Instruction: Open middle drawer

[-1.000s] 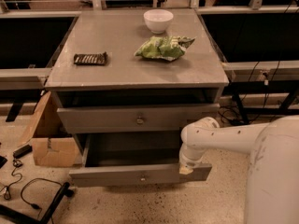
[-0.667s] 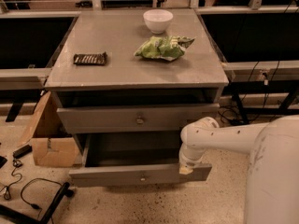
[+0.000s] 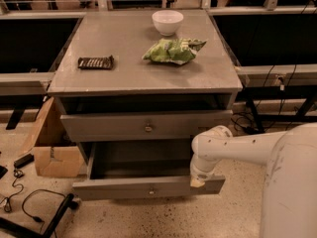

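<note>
Two grey drawer fronts show under the worktop (image 3: 124, 76). The upper drawer (image 3: 109, 127) sits just proud of the cabinet, with a dark strip between its top edge and the worktop's front lip. Below it the middle drawer (image 3: 124, 188) stands well out from the cabinet toward the camera. Its cavity is open and dark, and its small round knob (image 3: 151, 191) sits at the centre of the front.

The end effector (image 3: 197, 182) is at the right end of that front, touching or just over its top edge, well to the right of the knob. Whether it is spread or pressed together cannot be told. The white arm (image 3: 233, 144) reaches in from the right and bends down at a rounded joint above the drawer's right corner. The robot's pale body (image 3: 292, 182) fills the lower right.

On the worktop, a white bowl (image 3: 167, 22) stands near the back edge, and a green bag (image 3: 173, 51) lies just in front of it, right of centre. A dark bar (image 3: 95, 62) lies apart on the left, close to the left edge. The strip along the front edge is bare.

Speckled floor (image 3: 148, 219) lies open in front of the drawer. To the left, a cardboard box (image 3: 52, 152) stands against the cabinet's side, close to the drawer's left corner. Black cables (image 3: 30, 207) trail over the floor further left.
</note>
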You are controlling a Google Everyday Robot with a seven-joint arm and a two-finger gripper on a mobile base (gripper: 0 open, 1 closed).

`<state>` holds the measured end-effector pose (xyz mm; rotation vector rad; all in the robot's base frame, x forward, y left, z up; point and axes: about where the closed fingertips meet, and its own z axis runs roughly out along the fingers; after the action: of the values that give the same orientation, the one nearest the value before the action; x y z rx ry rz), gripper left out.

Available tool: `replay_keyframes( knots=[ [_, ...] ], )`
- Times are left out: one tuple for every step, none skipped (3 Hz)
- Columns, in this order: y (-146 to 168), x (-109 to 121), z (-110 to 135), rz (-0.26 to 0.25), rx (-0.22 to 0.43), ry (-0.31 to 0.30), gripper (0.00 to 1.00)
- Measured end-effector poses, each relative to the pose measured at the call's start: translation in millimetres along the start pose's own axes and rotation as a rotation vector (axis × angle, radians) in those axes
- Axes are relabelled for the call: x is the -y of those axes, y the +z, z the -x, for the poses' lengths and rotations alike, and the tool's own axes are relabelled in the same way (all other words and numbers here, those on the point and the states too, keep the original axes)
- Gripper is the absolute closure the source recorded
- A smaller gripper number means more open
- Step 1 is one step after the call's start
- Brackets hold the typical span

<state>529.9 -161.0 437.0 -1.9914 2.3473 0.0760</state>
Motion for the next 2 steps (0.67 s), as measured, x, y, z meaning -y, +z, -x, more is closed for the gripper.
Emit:
replay_keyframes(
  knots=[
    [0.0,0.0,0.0,0.000,0.000,0.000,0.73],
    [0.0,0.0,0.0,0.000,0.000,0.000,0.50]
  ],
)
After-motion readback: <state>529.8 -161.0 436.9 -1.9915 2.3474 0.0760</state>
